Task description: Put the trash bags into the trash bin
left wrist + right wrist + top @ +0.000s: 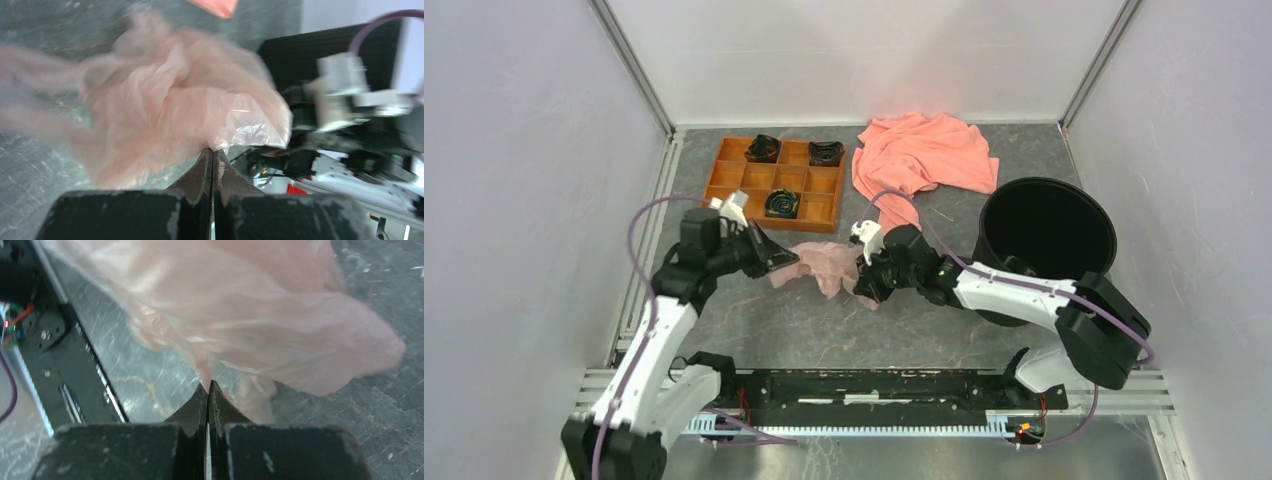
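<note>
The pale pink trash bag [824, 262] hangs bunched between my two grippers over the table's middle. My left gripper [790, 258] is shut on the bag's left edge; in the left wrist view the film [170, 100] rises from the closed fingertips [212, 150]. My right gripper [864, 285] is shut on the bag's right edge; in the right wrist view the film [260, 315] spreads from the closed tips [208, 385]. The round black trash bin [1046, 235] stands at the right, behind my right arm, and also shows in the left wrist view [320, 55].
An orange compartment tray [776, 183] with black coiled items sits at the back left. A salmon-orange cloth [924, 155] lies at the back, next to the bin. Walls enclose the table on three sides.
</note>
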`<state>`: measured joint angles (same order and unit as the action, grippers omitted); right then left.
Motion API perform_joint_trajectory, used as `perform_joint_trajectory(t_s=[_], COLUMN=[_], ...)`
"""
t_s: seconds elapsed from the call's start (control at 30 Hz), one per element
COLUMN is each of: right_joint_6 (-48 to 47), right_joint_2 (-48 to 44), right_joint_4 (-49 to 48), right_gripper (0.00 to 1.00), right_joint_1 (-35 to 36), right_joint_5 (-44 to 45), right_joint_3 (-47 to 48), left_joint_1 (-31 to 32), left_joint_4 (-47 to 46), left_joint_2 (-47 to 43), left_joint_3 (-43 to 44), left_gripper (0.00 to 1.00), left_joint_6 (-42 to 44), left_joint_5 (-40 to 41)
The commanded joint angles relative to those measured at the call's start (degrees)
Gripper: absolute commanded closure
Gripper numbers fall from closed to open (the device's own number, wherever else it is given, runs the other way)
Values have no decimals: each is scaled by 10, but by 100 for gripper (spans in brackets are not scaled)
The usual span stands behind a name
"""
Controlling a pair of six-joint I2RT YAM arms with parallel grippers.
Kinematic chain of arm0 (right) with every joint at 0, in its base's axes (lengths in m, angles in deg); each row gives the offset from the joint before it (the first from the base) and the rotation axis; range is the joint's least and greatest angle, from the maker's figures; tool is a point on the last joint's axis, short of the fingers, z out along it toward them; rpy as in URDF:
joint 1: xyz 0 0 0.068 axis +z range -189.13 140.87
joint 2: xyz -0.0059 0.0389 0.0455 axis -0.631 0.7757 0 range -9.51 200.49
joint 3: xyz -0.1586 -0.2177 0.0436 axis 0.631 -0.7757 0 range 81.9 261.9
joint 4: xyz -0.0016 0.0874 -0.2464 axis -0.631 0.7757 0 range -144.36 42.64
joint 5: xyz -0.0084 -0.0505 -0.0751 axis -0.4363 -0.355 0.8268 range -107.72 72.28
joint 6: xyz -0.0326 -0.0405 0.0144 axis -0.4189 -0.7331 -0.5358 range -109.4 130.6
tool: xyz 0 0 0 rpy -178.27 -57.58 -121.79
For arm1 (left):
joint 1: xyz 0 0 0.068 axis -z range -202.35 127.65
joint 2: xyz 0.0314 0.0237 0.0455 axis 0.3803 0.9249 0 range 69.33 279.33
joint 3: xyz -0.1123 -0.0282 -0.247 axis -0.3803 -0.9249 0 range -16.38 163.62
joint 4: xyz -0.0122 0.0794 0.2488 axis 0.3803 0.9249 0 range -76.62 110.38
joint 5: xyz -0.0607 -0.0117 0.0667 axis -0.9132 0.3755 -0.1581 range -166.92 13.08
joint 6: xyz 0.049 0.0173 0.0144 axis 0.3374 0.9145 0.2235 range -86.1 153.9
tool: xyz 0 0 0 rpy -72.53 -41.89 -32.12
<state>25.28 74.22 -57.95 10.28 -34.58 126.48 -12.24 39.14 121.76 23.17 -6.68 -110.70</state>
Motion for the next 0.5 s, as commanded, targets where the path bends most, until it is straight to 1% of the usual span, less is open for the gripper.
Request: perform_joint_trajectory(t_s=[0.0, 0.03, 0.07, 0.13, 0.2, 0.23, 0.3, 0.33, 0.4, 0.47], right_joint_6=[-105, -109, -110, -97, -95, -98, -105, -106, -90, -60], right_joint_2=[-58, -64, -72, -92, -107, -111, -112, -107, -89, -65], right_joint_4=[101, 109, 111, 81, 45, 44, 72, 84, 98, 103], right_gripper=[100, 100, 100, 100, 100, 100, 100, 100, 100, 100], right_joint_1=[56, 70, 81, 90, 91, 91, 87, 79, 48, 10], right_joint_5=[18, 10, -18, -117, -199, -199, -139, -101, -69, -33], right_joint_3=[32, 33, 29, 6, -11, -11, 1, 6, 8, 5], left_joint_1=[3, 3, 3, 3, 3, 3, 3, 3, 3, 2], left_joint_4=[147, 176, 213, 246, 251, 241, 202, 170, 86, 9], left_joint_2=[-124, -149, -174, -211, -219, -216, -201, -188, -151, -94], left_joint_3=[115, 133, 144, 149, 136, 123, 88, 64, 36, 19], left_gripper=[98, 98, 98, 98, 98, 98, 98, 98, 98, 98], left_joint_6=[-25, -31, -39, -68, -113, -137, -181, -202, -245, -282], left_joint_5=[-29, -20, -5, 24, 54, 69, 98, 113, 124, 145])
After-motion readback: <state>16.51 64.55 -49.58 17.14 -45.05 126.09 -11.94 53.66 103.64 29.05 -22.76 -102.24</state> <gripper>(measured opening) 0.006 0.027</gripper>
